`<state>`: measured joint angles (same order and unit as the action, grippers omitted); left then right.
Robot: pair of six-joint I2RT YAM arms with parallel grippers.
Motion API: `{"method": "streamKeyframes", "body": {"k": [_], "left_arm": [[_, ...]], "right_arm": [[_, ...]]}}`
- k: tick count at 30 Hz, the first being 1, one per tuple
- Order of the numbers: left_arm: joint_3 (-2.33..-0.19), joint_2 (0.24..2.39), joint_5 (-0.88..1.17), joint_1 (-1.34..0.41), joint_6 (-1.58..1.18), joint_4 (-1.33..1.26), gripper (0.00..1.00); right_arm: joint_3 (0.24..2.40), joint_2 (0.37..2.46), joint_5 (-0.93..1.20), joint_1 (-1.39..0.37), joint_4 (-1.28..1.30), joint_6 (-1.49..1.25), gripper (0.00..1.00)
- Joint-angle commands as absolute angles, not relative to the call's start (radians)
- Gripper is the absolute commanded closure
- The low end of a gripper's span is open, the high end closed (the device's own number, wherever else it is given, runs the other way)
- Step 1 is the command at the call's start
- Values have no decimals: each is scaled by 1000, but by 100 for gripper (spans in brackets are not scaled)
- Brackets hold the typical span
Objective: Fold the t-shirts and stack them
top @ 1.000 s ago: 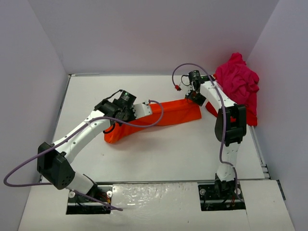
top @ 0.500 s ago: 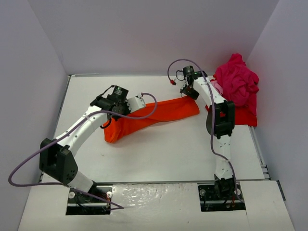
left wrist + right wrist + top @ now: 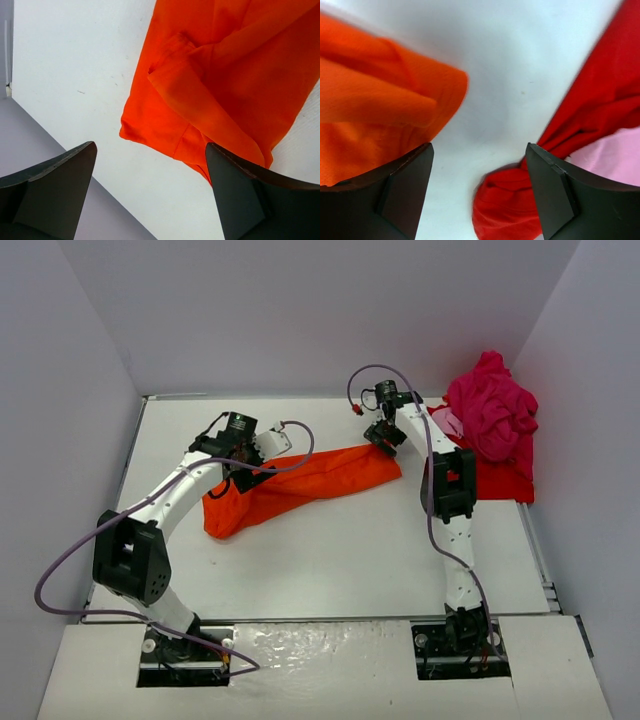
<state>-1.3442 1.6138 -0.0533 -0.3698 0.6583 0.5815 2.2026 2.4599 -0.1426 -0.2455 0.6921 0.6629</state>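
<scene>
Top external view first: orange-red t-shirt [image 3: 300,480] sprawled in a long, rumpled band across the middle of the white table [image 3: 350,560], running from lower left up toward centre right. Left gripper [image 3: 272,442] poised over the band's upper edge, left of centre. Right gripper [image 3: 385,436] hanging just above the band's right end. Over at the far right of the frame, magenta-pink t-shirts [image 3: 492,410] heaped in a crumpled mound, sitting on a flatter red t-shirt [image 3: 500,482]. Switching to the left wrist view: both dark fingers [image 3: 55,185] spread wide at the bottom corners, nothing pinched. Orange-red t-shirt lying creased on the table in the upper right of that frame, one folded flap running diagonally. And the right wrist view: jaws again parted and empty. Orange-red t-shirt bunched in the left half, red t-shirt tumbling down the right side. Pale pink cloth [image 3: 615,160] showing at the lower right, and bare white table between the two shirts.
</scene>
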Motion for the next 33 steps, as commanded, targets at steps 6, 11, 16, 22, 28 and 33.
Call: {"method": "streamKeyframes", "body": {"k": [6,11,16,22,28,33], "left_arm": [[-1424,1519,-58,-356,589,537,11],[-1378,1452,46,-357,578,642,11],[-1287,1438,112,-360,528,652,11],[-1233,1498,120,-375,499,612,11],[-1211,1550,85,-421,495,575,11],[-1219,1596,50,-434,490,554,11]], "right_arm": [[2122,2130,-350,-251,430,535,34],[2006,1957,-268,-271,420,506,44],[1826,1848,-26,-286,436,481,77],[1773,1916,94,-301,456,447,100],[1810,1986,116,-303,461,408,100],[1808,2023,121,-311,460,389,100]]}}
